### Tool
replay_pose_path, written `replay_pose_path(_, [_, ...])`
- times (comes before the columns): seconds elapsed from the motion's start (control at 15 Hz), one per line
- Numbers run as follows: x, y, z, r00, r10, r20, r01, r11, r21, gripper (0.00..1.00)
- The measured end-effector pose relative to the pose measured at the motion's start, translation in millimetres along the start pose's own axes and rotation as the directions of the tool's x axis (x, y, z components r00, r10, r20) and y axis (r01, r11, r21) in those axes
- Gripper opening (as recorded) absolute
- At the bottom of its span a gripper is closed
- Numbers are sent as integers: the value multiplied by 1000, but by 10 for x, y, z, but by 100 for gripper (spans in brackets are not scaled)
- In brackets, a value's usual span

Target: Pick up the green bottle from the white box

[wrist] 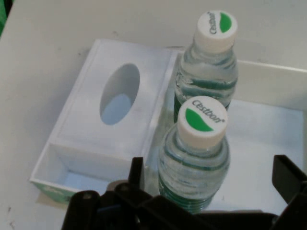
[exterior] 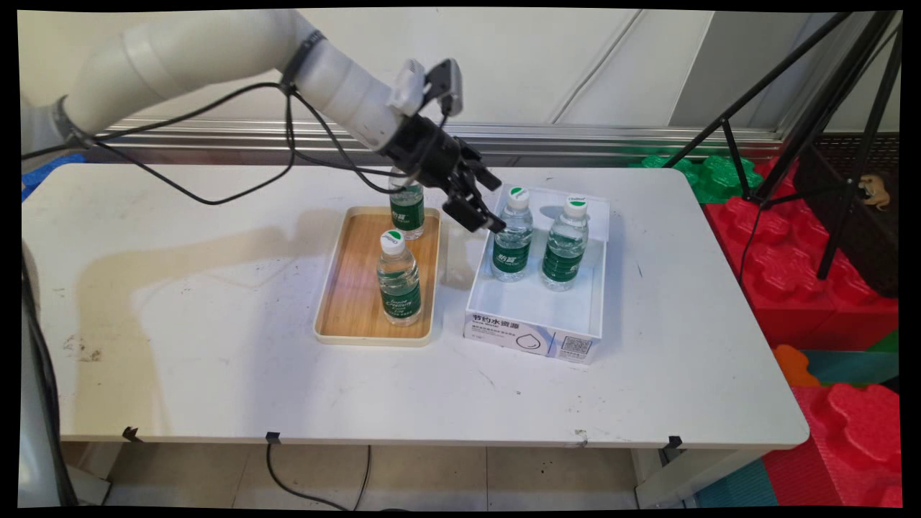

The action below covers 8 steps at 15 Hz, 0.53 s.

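A white robot arm [exterior: 216,54] made of thick, smooth, rounded tube sections runs across the upper left of the main view. A dark band rings it partway along. Thin black cables [exterior: 237,165] hang from it in loose loops. Near its end sits a small white and grey block [exterior: 428,83]. The arm ends in a black gripper [exterior: 483,207] built of angular jointed bars, with two flat black fingers [exterior: 471,214].

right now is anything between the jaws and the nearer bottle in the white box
Nothing visible is. The gripper is open, with the nearer bottle right ahead between its fingers. The second bottle stands behind the first, farther into the white box.
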Motion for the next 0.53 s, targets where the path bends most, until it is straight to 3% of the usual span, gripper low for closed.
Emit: replay_pose_path(0.53, [-48, -87, 565, 999, 6, 35, -6, 1000, -24, 100])
